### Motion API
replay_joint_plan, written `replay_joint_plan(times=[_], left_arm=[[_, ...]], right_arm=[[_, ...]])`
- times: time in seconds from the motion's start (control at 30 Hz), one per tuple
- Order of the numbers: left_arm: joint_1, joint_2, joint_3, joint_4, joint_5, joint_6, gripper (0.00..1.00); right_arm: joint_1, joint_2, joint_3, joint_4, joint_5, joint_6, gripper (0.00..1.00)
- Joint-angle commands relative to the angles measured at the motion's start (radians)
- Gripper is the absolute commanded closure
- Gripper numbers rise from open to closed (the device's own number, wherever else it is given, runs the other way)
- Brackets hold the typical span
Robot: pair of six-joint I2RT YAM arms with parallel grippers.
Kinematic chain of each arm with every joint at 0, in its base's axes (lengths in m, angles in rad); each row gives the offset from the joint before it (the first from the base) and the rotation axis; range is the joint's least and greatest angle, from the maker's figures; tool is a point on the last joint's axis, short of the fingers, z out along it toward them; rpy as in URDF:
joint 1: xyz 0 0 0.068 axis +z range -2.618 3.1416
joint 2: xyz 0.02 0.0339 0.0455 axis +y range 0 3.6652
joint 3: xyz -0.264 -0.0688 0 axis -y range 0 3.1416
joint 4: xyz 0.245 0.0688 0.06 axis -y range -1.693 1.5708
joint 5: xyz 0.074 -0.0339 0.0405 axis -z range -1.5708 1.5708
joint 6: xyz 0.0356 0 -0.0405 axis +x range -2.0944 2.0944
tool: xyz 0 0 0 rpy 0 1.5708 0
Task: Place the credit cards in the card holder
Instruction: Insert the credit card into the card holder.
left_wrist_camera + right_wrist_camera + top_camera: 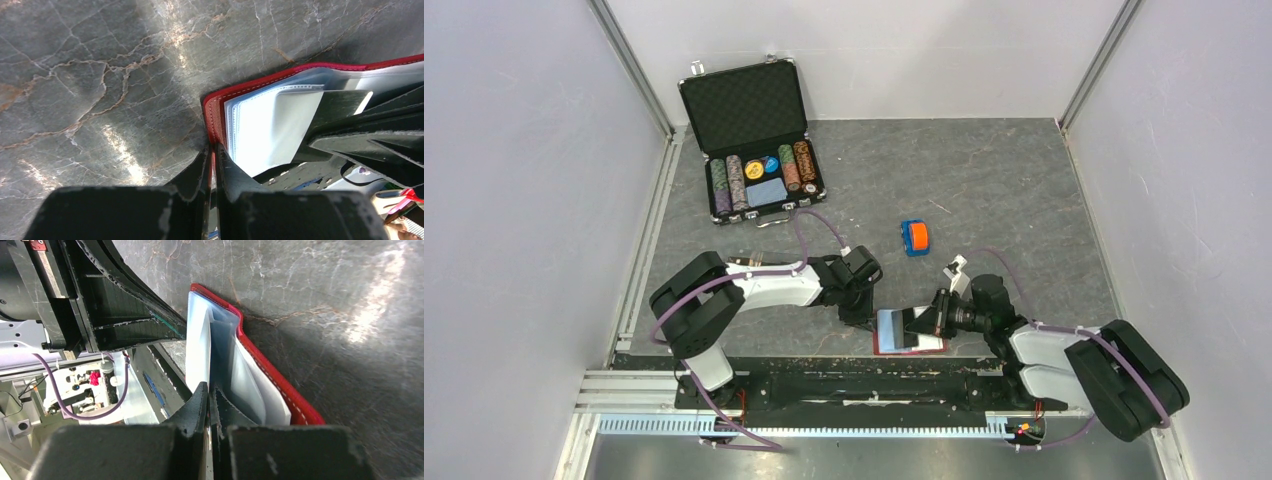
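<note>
We find the card holder at the near edge of the table, between the 2 arms. It is a flat wallet with a red, leather-like cover, pale stitching along its rim and clear, glossy plastic sleeves fanned open inside. We cannot count the sleeves.

The left gripper is closed on the red cover, which sits pinched edge-on between its 2 black fingers at a rounded corner. The right gripper is closed too. A thin translucent sleeve leaf runs straight into the seam between its fingers, lifted upright off the cover.

The credit cards show only in the overhead view, as 1 small orange stack edged in blue. It lies on the table well apart from the card holder, toward the far side. It is too small for us to count the cards.

The tabletop is dark grey stone with pale and rusty veins.

At the far left stands 1 black briefcase, its lid up and lined with dimpled foam. It holds 4 rows of striped poker chips and 1 pale blue card.
</note>
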Motion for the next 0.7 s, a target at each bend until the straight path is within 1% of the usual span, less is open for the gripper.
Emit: replay_joint_plan(times=[0.0,0.17,0.3,0.47,0.53,0.63,0.67], left_arm=[[-0.024,0.046,-0.057,-0.047,-0.043,-0.012,0.89],[-0.021,0.006,-0.066,-0.079,-0.083,-0.024,0.93],[-0.009,-0.051,-0.082,-0.11,-0.143,-0.037,0.98],[0.028,-0.123,-0.103,-0.141,-0.198,-0.036,0.98],[0.031,-0.151,-0.105,-0.161,-0.233,-0.033,0.98],[0.032,-0.164,-0.116,-0.159,-0.228,-0.029,0.98],[0.032,-0.161,-0.119,-0.157,-0.222,-0.029,0.98]], right_arm=[[0.053,0.036,0.012,0.107,0.037,0.04,1.0],[0.113,0.056,0.026,0.165,0.094,0.083,1.0],[0.155,0.096,0.051,0.213,0.141,0.096,1.0],[0.2,0.169,0.103,0.266,0.158,0.124,0.99],[0.225,0.188,0.139,0.227,0.161,0.106,0.98],[0.257,0.179,0.189,0.08,0.205,0.04,0.94],[0.267,0.169,0.201,0.037,0.221,0.019,0.9]])
